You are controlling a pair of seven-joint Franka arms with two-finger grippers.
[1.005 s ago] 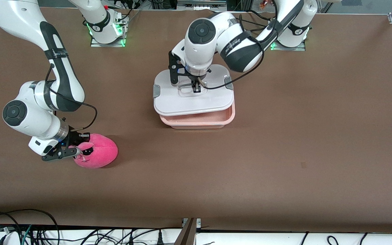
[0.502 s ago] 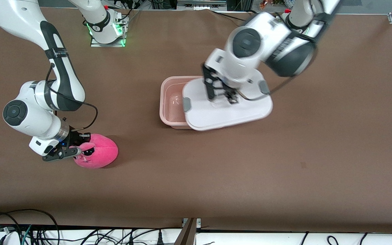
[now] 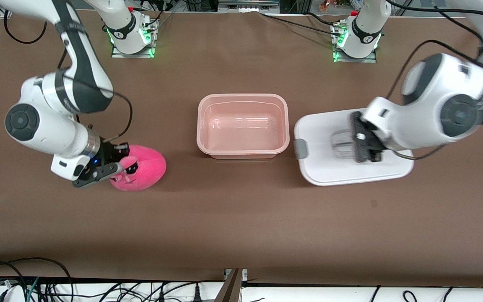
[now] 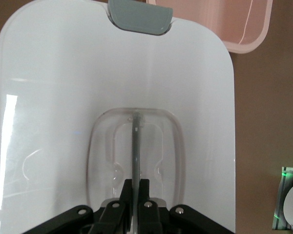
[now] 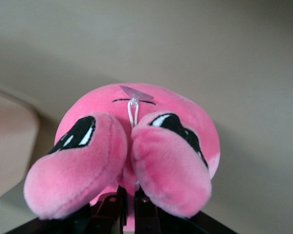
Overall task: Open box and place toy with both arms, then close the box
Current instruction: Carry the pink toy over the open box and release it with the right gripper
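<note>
Left gripper point(image 3: 365, 144): pinched on the clear handle of the white plastic lid point(image 3: 338, 167), held aside toward the left arm's end.
Pale pink translucent tub point(image 3: 242, 152): uncovered mid-table, ready for loading.
Right gripper point(image 3: 109, 161): clamped on the hot-pink plush toy point(image 3: 147, 170), beside the tub toward the right arm's end.

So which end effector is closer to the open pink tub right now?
Left, narrowly. The right end effector, shut on the toy, is beside the tub; the left end effector holds the lid slightly nearer.
</note>
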